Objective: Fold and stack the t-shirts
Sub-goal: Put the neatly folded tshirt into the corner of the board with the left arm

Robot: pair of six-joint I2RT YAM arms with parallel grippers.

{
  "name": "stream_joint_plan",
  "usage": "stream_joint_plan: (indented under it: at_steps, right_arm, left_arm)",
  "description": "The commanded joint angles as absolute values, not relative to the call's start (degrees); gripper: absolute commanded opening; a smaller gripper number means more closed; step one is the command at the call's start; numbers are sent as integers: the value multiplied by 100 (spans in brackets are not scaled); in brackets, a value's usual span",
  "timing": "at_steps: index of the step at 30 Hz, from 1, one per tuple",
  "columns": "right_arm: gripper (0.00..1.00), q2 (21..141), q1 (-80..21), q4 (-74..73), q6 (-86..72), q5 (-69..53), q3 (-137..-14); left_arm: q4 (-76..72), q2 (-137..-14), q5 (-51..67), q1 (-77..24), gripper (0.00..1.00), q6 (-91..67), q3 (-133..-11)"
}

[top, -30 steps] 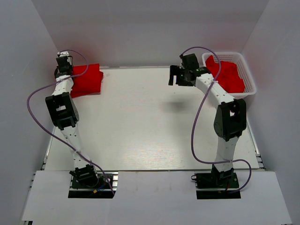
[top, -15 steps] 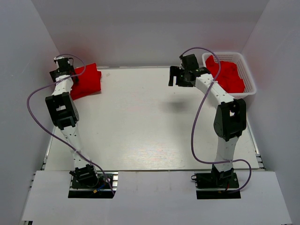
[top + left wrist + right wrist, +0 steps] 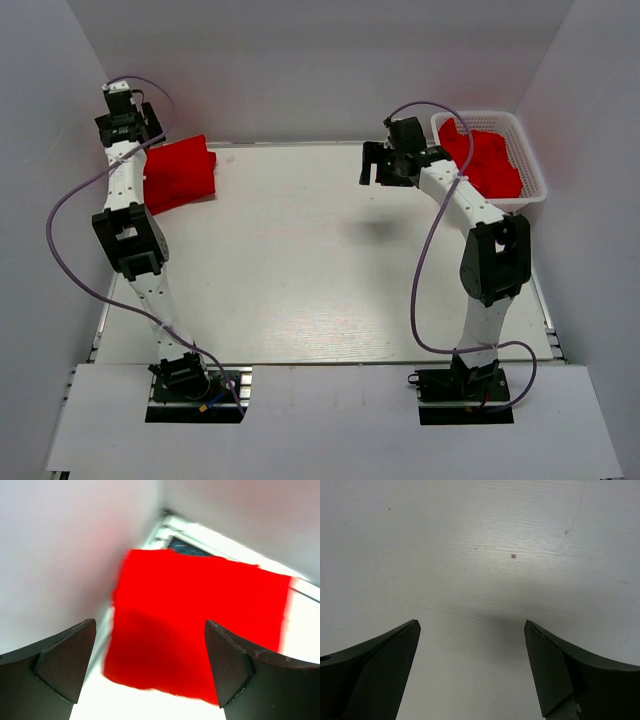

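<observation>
One folded t-shirt [image 3: 180, 172] lies at the far left corner of the table [image 3: 300, 270], a flat red rectangle close to the side wall. The left end effector [image 3: 148, 640] hangs above it with its fingers spread wide and nothing between them; in the wrist view the cloth is clear of both tips. The heaped t-shirts [image 3: 488, 160] sit crumpled in the white basket [image 3: 497, 204] at the far right. The right end effector [image 3: 472, 630] hovers over bare table just left of that basket, likewise splayed and empty.

We judge the step in hand to be fetching the next shirt from the basket. To do it well, we would carry the right arm over the rim rather than through it. We would come down on a raised fold at the top of the heap and pinch one layer only, so that a single shirt lifts. We would raise it until the hem clears the lattice wall, then bring it to the middle of the table, where both arms can spread it. The left arm should draw away from the corner without brushing the folded t-shirt, since a nudge would skew the base of the stack. We cannot tell how many shirts the heap holds.
</observation>
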State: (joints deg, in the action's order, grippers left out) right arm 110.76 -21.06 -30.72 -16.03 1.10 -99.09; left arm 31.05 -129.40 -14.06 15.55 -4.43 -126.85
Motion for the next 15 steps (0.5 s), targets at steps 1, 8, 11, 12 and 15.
stream_joint_plan:
  at_steps: [1, 8, 11, 12, 15]
  right_arm:
    - [90, 10434, -2092, -2708, -1661, 97, -9494]
    - [90, 9836, -2031, -2541, -2118, 413, -8579]
    - [90, 9520, -1978, -2392, -2223, 378, -7948]
    - [90, 9449, -1978, -2347, -2267, 369, -7841]
    - [90, 9229, -1978, -2277, -2285, 202, -7436]
  left_arm:
    - [3682, -12279, -370, 987, 99, -369, -12728]
    - [3657, -11533, -52, -596, 99, -940, -10930]
    - [3543, -10980, -237, -1088, 99, -1230, -9936]
    - [3542, -10847, -237, -1203, 99, -1300, -9705]
    - [3454, -10337, -526, -1599, 99, -1494, -8870]
